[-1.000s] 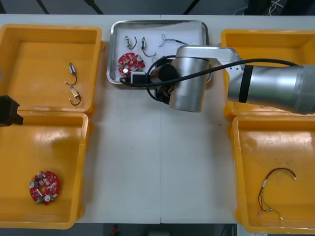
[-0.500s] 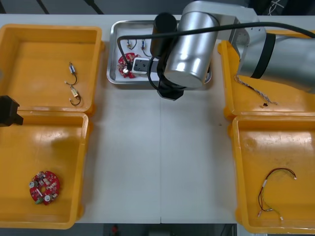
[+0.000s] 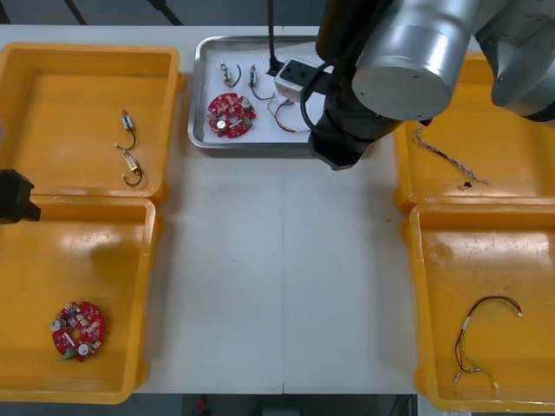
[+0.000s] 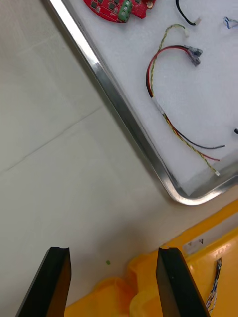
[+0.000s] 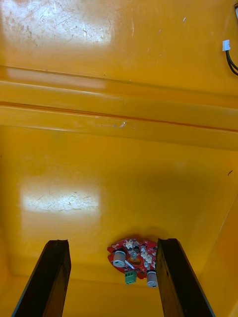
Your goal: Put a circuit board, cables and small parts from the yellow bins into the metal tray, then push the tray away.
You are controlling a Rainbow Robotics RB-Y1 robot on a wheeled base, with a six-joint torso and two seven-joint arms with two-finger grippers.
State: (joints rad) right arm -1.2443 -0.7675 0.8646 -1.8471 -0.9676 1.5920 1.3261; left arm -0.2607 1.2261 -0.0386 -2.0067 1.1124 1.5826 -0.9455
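Two small parts (image 3: 228,74) and a board (image 3: 231,114) lay in the tray (image 3: 198,95) in the front view. The right arm (image 3: 408,52) hung over the tray's near right corner, and the left arm (image 3: 13,198) sat well to the tray's left. The right was therefore the nearer for the push. The tray's long axis ran side to side, across the push line.

In the right wrist view, the right gripper (image 4: 113,252) stood spread and empty above the table (image 4: 59,148). The tray's rim lay just beyond its fingertips, with cables (image 4: 156,104) inside the tray.

In the left wrist view, the left gripper (image 5: 113,245) stood spread over a bin (image 5: 119,99). A second board (image 5: 135,260) lay loose below the gap.
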